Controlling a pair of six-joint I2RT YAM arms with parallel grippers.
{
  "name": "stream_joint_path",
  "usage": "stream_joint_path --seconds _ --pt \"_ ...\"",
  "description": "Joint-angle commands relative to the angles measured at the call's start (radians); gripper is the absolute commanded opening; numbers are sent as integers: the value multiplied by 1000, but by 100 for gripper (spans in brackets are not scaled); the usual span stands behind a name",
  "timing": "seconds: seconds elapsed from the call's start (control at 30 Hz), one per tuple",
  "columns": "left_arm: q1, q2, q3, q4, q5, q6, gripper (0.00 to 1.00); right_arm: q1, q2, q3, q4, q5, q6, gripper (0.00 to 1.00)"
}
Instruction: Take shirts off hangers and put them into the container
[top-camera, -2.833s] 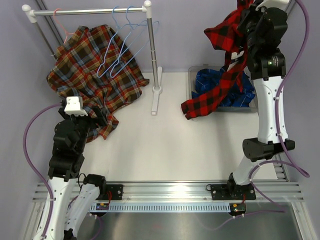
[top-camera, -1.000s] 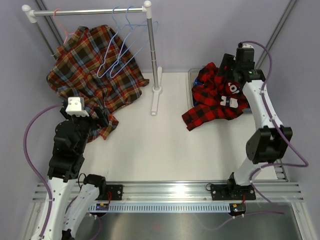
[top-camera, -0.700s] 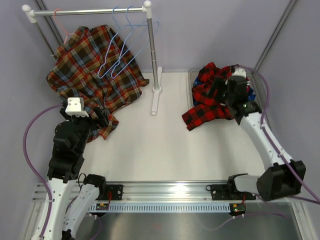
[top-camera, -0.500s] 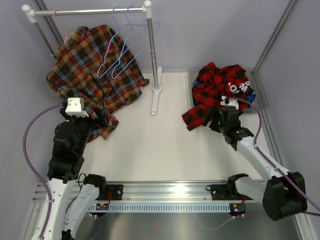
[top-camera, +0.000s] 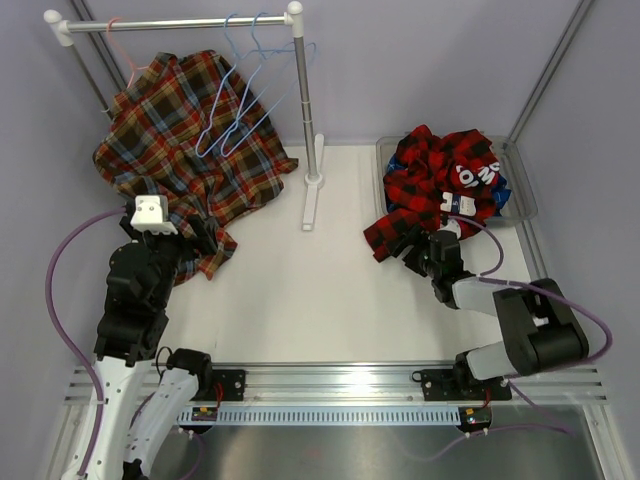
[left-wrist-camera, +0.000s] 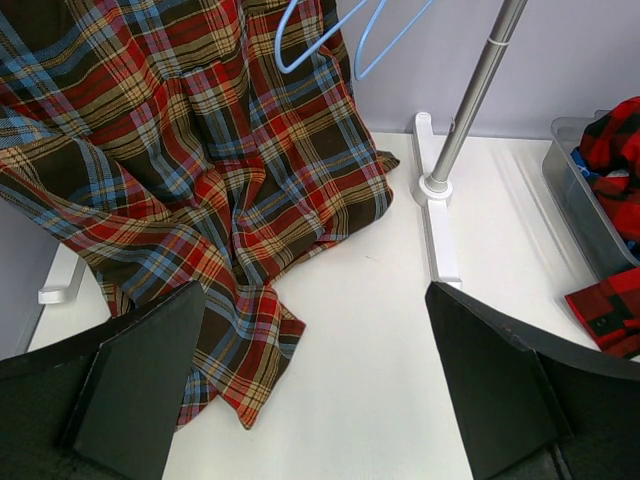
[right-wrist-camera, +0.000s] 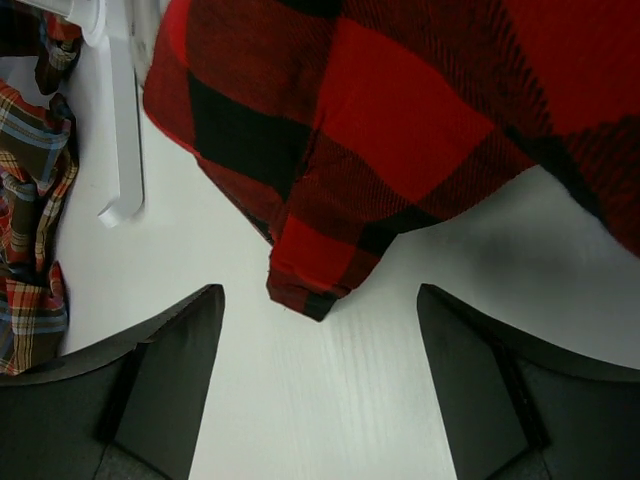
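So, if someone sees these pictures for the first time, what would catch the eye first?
First, the red-and-black buffalo check shirt, heaped in the clear grey plastic bin at the far right, with one part spilling over the rim onto the white table. Then the brown and olive plaid shirt, hanging under the steel rail at the far left down to the table, beside two bare light blue wire hangers.

In the top view's upper right, the blue shirt (top-camera: 503, 186) is mostly covered by the red shirt (top-camera: 430, 185), as is much of the bin (top-camera: 518, 180). In the right wrist view, the red shirt is cut off at the top edge.
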Motion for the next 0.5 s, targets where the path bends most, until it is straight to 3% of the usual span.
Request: stream_joint_path --seconds 0.0,0.2,0.33,0.47 --pt "-5 6 -12 52 -11 -2 99 6 89 -8 269 -45 60 86" --pt "-5 10 -12 54 -12 -1 99 6 223 -7 409 -68 77 79" --pt "-5 12 -13 54 -12 -1 99 6 266 -4 457 -65 69 64" --pt "-4 13 -12 54 -14 -1 99 6 269 -2 474 -60 65 42"
